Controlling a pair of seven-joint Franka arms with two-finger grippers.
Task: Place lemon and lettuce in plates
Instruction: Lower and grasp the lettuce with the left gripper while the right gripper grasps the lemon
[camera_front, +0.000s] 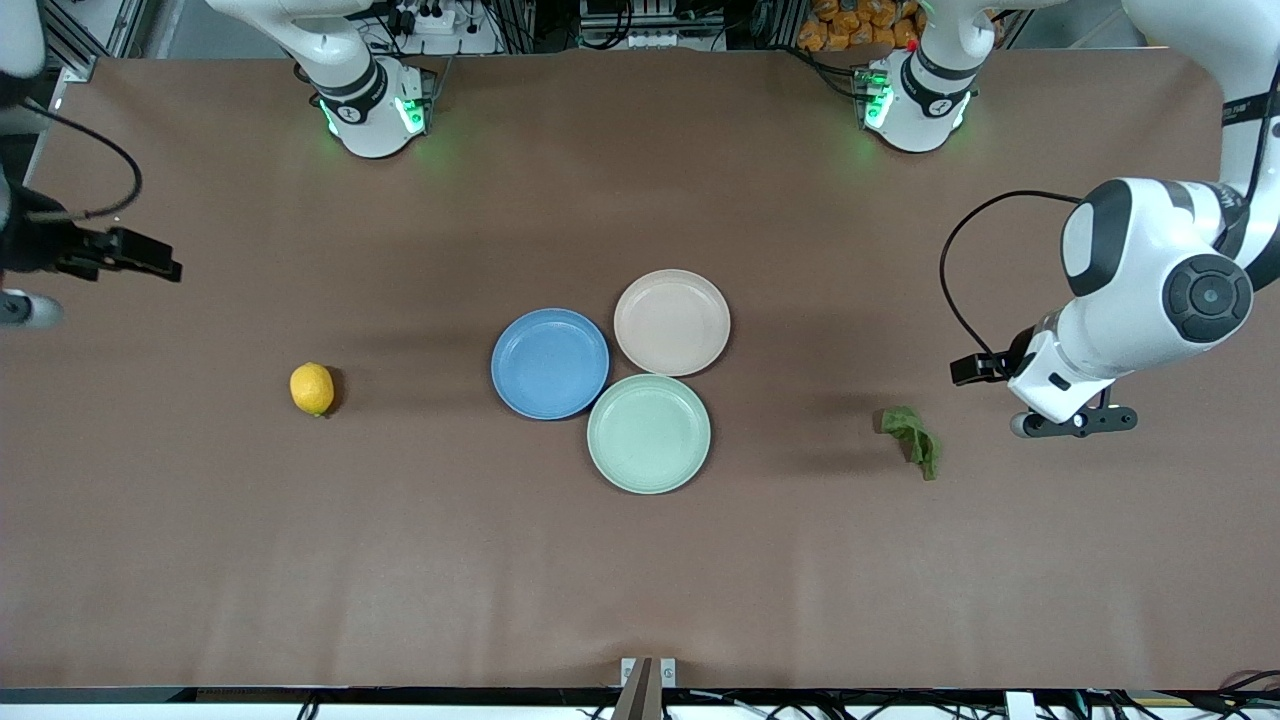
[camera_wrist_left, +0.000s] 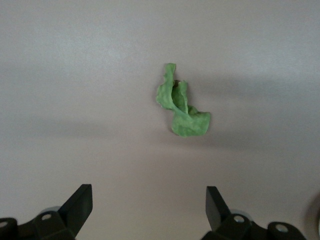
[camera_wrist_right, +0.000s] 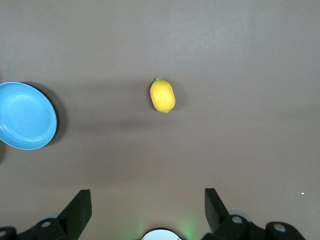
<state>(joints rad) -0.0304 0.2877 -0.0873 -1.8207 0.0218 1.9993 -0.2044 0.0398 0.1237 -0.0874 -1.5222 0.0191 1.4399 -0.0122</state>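
The yellow lemon lies on the brown table toward the right arm's end. The wrinkly green lettuce lies toward the left arm's end. An empty blue plate and an empty beige-pink plate touch each other mid-table. My left gripper hangs open in the air beside the lettuce, holding nothing. Up in the air at the table's right-arm end, apart from the lemon, my right gripper is open and holds nothing.
A mint-green plate sits against the blue and beige-pink plates, nearer to the front camera. Both arm bases stand along the table's edge farthest from the camera. Bare brown table surrounds the lemon and the lettuce.
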